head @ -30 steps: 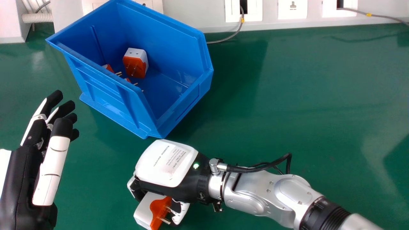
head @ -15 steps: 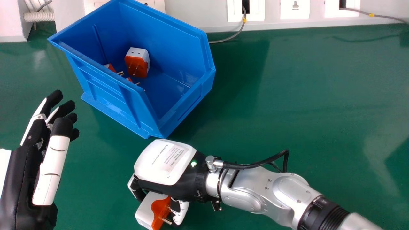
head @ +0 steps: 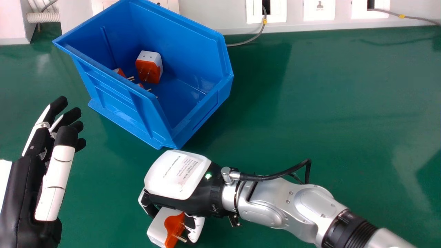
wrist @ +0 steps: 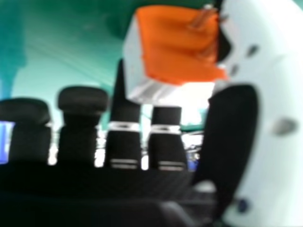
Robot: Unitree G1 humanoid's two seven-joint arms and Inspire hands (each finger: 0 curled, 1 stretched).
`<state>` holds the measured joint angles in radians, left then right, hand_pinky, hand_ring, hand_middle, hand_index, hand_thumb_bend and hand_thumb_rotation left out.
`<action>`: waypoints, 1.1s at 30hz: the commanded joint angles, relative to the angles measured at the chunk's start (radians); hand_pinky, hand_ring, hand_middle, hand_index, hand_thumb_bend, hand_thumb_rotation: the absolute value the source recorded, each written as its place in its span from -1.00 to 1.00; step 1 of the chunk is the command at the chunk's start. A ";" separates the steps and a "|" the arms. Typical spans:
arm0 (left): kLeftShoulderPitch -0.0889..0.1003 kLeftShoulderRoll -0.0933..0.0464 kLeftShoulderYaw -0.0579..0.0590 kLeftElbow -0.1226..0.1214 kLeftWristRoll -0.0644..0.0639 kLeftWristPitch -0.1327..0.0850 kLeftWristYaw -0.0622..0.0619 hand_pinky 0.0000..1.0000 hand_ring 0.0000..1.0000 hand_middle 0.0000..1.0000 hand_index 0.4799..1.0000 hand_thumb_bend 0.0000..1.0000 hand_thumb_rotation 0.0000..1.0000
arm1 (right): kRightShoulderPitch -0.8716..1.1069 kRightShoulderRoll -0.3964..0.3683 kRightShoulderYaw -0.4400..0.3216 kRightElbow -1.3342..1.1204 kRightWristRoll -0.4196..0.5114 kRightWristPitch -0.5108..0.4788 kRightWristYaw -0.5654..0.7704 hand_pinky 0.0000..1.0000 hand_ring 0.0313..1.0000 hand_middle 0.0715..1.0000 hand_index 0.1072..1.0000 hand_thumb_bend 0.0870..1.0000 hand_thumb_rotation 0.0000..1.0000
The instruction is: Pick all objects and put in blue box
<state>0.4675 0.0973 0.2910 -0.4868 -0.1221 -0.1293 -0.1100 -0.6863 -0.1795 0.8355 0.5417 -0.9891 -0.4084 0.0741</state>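
Item: plug adapter (head: pixel 162 226), white with orange face, nearest; pinched between fingers and thumb of the right robot hand (head: pixel 177 177) over the counter (head: pixel 310 137), short of the box. Handling, judged: light, rigid casing, smooth and apt to slip; best taken by its flat white sides, clear of the metal pins.
Item: left robot hand (head: pixel 34 172), idle, fingers relaxed, at the view's left.
Item: blue box (head: pixel 119 105), beyond; inside, an upright adapter (head: pixel 149 67) and other orange-faced pieces (head: pixel 120 72), partly hidden.
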 commanded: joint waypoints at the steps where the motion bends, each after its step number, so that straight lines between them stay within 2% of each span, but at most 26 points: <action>1: -0.004 0.012 0.018 -0.005 -0.017 -0.019 -0.005 0.66 0.74 0.77 0.64 0.49 0.76 | 0.015 -0.007 -0.026 -0.067 0.020 0.014 0.019 -0.90 -0.89 -0.14 -0.18 -0.03 -1.00; 3: -0.005 0.011 0.020 -0.004 -0.014 -0.019 -0.004 0.66 0.74 0.77 0.64 0.50 0.75 | 0.034 -0.015 -0.040 -0.114 0.030 0.028 0.041 -0.89 -0.89 -0.14 -0.18 -0.03 -1.00; 10: -0.008 0.009 0.016 -0.007 0.002 -0.015 0.004 0.66 0.75 0.77 0.64 0.53 0.75 | 0.105 -0.046 -0.108 -0.302 0.075 0.079 0.129 -0.82 -0.82 -0.18 -0.17 -0.03 -1.00; 14: -0.017 0.013 0.022 -0.002 0.008 -0.012 0.008 0.66 0.75 0.77 0.64 0.55 0.75 | 0.161 -0.068 -0.148 -0.411 0.103 0.098 0.157 -0.73 -0.74 -0.23 -0.14 -0.04 -1.00; 15: -0.019 0.014 0.023 0.001 0.007 -0.013 0.007 0.66 0.76 0.77 0.64 0.55 0.75 | 0.173 -0.074 -0.156 -0.432 0.108 0.098 0.160 -0.67 -0.65 -0.20 -0.12 -0.05 -1.00; 17: -0.022 0.016 0.027 0.007 0.004 -0.014 0.006 0.66 0.76 0.77 0.64 0.55 0.75 | 0.190 -0.083 -0.169 -0.462 0.114 0.099 0.165 -0.67 -0.65 -0.20 -0.12 -0.05 -1.00; 19: -0.024 0.018 0.030 0.009 0.001 -0.013 0.005 0.66 0.76 0.78 0.64 0.55 0.75 | 0.210 -0.094 -0.186 -0.496 0.125 0.100 0.171 -0.55 -0.50 -0.13 -0.13 -0.06 -1.00; 23: -0.027 0.020 0.029 0.007 0.005 -0.010 0.006 0.66 0.76 0.78 0.64 0.55 0.75 | 0.273 -0.125 -0.240 -0.592 0.157 0.112 0.187 -0.50 -0.45 -0.10 -0.14 -0.06 -1.00; 26: -0.032 0.024 0.030 0.010 0.004 -0.011 0.003 0.66 0.77 0.78 0.64 0.54 0.75 | 0.317 -0.140 -0.273 -0.652 0.172 0.119 0.188 -0.42 -0.35 -0.06 -0.15 -0.07 -1.00; 33: -0.039 0.033 0.033 0.011 0.000 -0.011 -0.003 0.66 0.77 0.78 0.64 0.56 0.75 | 0.413 -0.159 -0.342 -0.765 0.203 0.141 0.185 -0.36 -0.26 -0.05 -0.15 -0.09 -1.00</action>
<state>0.4288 0.1198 0.3131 -0.4637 -0.1192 -0.1284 -0.1096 -0.2879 -0.3391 0.5260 -0.1659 -0.8228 -0.2715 0.2652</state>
